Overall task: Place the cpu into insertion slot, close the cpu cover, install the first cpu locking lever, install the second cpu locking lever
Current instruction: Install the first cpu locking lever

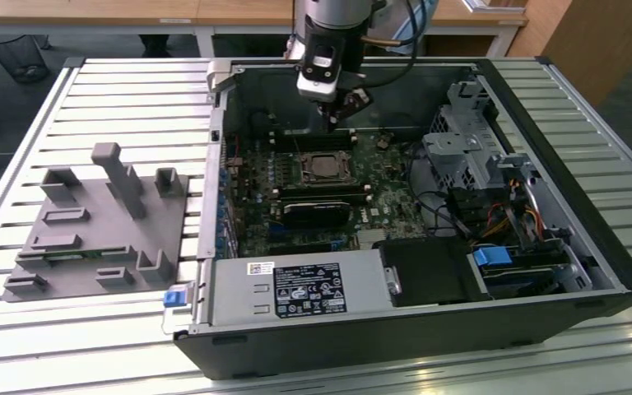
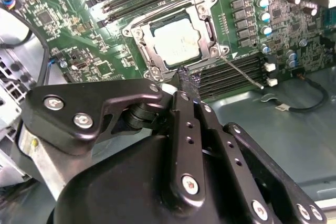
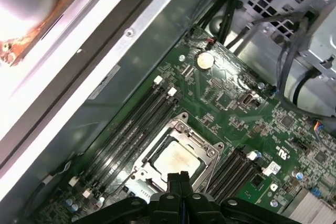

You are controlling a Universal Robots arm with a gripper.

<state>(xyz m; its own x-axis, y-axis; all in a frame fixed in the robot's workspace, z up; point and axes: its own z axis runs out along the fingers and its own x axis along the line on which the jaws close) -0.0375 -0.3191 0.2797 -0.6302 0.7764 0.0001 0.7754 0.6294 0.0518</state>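
Claw (image 2: 187, 81) pinched together, empty, just short of cpu (image 2: 176, 41) under closed cover (image 2: 209, 24); lever (image 2: 242, 72) beside claw loose, likely needs pressing down.

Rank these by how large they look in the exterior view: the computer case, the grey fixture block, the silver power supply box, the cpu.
Largest to smallest:
1. computer case
2. grey fixture block
3. silver power supply box
4. cpu, by far the smallest

Cpu (image 2: 176, 43): seated, w/ cpu cover (image 2: 146, 39) down round it. Gripper (image 2: 187, 83): fingers together, tip adj. cover edge. Locking lever (image 2: 244, 73): sticking out.
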